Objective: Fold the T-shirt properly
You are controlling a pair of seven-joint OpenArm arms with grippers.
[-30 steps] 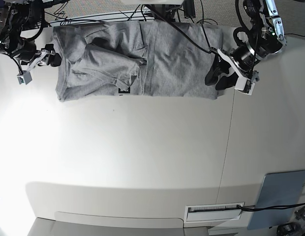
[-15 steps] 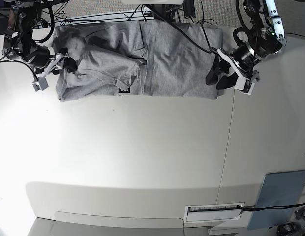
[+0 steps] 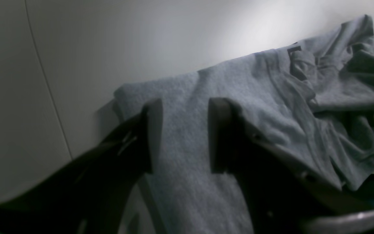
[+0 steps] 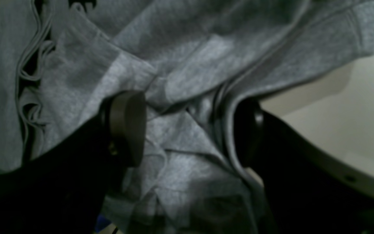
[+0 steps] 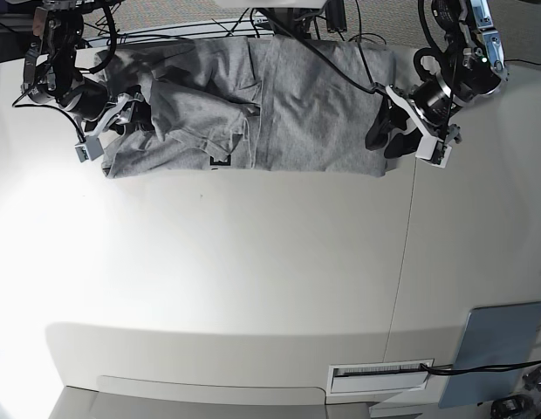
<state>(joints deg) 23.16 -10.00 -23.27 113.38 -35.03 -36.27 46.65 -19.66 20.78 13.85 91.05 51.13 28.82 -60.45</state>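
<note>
White tabletop (image 5: 253, 279) is partly covered by the T-shirt (image 5: 279, 105); the right gripper (image 4: 187, 133), jaws spread, has been moved onto its sleeve, while the left gripper (image 3: 182, 133) is kept parted over the hem.

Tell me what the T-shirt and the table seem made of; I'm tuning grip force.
The T-shirt looks like soft, matte heather-grey knit, probably cotton jersey: it is flecked and creases in limp folds between the right gripper pads. The table looks like a hard, smooth off-white laminate or painted board with a slight sheen; a glare patch and a panel seam show. Both materials are guesses from looks.
</note>
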